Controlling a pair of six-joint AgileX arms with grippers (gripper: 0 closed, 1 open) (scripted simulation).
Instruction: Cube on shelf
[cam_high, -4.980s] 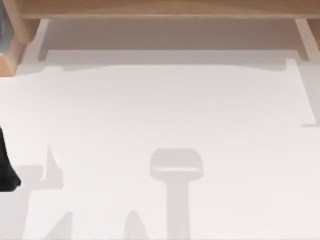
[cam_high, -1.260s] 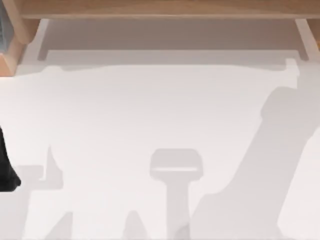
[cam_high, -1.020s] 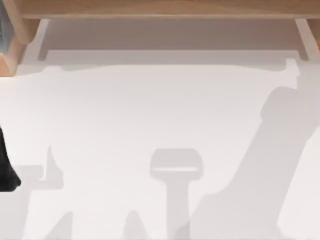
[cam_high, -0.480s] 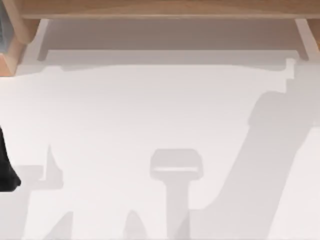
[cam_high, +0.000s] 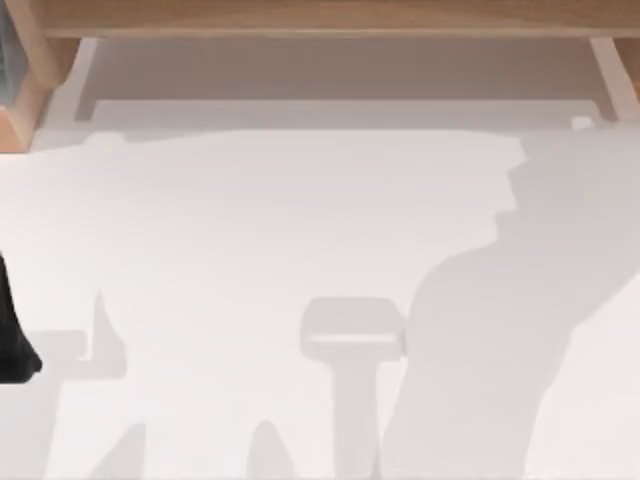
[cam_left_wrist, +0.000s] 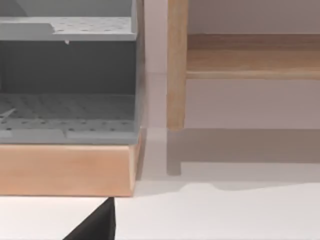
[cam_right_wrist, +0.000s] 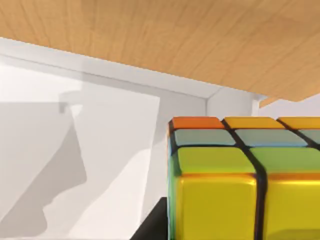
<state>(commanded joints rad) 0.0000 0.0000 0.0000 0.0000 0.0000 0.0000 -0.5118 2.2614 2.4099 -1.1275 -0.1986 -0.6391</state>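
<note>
Puzzle cube rides close under my right arm's wrist camera

The cube (cam_right_wrist: 245, 185) sits up near the shelf (cam_right_wrist: 165, 35) board's underside; I cannot tell my claw's opening. My left arm (cam_high: 12, 335) waits at the table's (cam_high: 260, 220) left edge.

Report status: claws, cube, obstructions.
Small yellow-green puzzle cube close before right wrist camera, beneath long light-brown wooden shelf. Claw fingers partly seen. Grey perforated rack beside shelf's left support.

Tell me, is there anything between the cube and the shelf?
No. In the right wrist view the cube sits close up, the shelf board beyond it, with just white background between them.
</note>
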